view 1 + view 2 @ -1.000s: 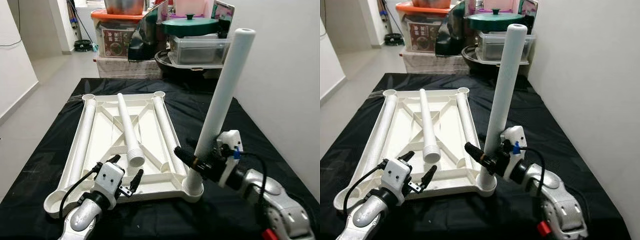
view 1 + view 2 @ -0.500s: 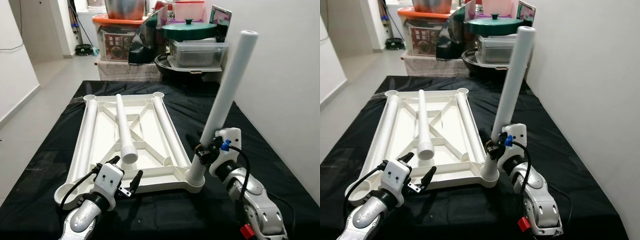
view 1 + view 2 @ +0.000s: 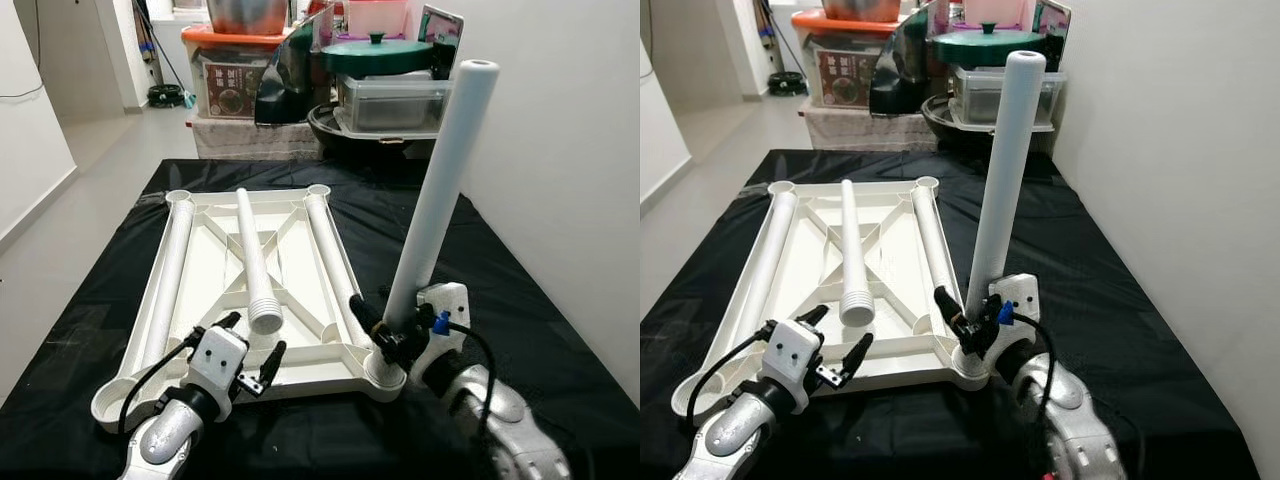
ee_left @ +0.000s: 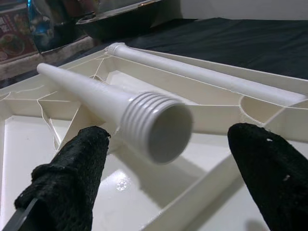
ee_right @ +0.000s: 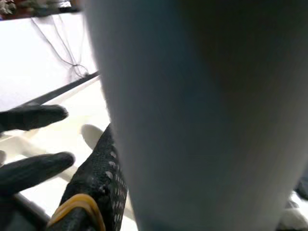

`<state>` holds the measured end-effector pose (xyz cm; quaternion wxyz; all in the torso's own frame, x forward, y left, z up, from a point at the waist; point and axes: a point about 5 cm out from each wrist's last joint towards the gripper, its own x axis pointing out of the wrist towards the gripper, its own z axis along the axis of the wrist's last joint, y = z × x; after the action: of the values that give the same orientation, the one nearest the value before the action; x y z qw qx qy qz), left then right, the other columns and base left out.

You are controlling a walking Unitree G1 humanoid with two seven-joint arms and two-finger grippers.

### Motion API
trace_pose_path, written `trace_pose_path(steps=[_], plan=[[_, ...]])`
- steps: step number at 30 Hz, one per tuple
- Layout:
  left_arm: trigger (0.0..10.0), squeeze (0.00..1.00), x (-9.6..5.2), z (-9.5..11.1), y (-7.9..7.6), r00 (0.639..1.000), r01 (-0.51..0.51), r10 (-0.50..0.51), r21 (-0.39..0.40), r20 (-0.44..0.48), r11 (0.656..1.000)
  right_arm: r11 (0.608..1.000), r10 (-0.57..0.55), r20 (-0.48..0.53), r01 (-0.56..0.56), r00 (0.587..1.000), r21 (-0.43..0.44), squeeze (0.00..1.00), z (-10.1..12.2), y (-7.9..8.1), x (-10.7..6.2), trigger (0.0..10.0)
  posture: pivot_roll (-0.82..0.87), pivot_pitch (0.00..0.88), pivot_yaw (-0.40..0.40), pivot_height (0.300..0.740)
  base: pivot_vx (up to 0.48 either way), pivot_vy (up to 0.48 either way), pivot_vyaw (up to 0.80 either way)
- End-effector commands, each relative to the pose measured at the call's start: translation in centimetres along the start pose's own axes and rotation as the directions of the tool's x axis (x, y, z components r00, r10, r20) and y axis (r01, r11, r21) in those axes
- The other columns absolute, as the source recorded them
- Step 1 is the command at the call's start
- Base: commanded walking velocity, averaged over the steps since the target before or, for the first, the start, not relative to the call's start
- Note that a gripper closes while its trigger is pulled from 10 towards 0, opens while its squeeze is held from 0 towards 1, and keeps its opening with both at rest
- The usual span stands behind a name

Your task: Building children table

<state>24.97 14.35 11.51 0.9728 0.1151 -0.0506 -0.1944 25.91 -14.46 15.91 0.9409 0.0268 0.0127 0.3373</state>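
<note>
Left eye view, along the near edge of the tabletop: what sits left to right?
Left end effector → threaded end of the loose leg → upright leg in the corner socket → right end effector.

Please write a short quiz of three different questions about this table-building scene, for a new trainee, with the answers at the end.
1. True or false: the upright leg stands in a corner socket of the tabletop.
2. Which gripper holds the upright leg?
A. left gripper
B. right gripper
3. Fill in: the threaded end of the loose leg points toward the ___ gripper.

Key: 1 true; 2 B; 3 left.
</note>
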Motion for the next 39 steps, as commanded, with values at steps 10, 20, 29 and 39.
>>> trace_pose_path(steps=[10,20,29,39], plan=[[10.0,0.0,-0.2,0.0,-0.1,1.0,-0.003,0.003,0.005,0.004,1.0,0.985,0.174,-0.02,-0.174,0.985,0.016,0.0,-0.4,0.4,-0.3,0.0,0.08,0.0,-0.066,0.74,0.0,0.0,0.0],[10.0,0.0,0.1,0.0,-0.3,1.0,0.001,-0.001,0.004,0.009,1.0,0.818,-0.569,-0.133,0.575,0.812,0.008,0.0,-4.2,-4.5,-0.4,0.0,0.07,0.0,-0.069,0.74,0.0,0.0,0.0],[10.0,0.0,-0.1,-0.1,-0.3,1.0,0.006,-0.006,0.006,0.002,1.0,0.862,-0.506,-0.075,0.508,0.859,0.001,0.3,-3.6,-2.1,0.3,10.0,0.07,0.0,-0.061,0.74,0.0,0.0,0.0],[10.0,0.0,0.0,-0.1,-0.2,1.0,0.012,-0.012,0.005,0.006,1.0,0.922,-0.385,0.096,0.387,0.918,-0.005,1.0,-0.3,-2.2,0.3,10.0,0.06,0.0,-0.06,0.74,0.0,0.0,0.0]])
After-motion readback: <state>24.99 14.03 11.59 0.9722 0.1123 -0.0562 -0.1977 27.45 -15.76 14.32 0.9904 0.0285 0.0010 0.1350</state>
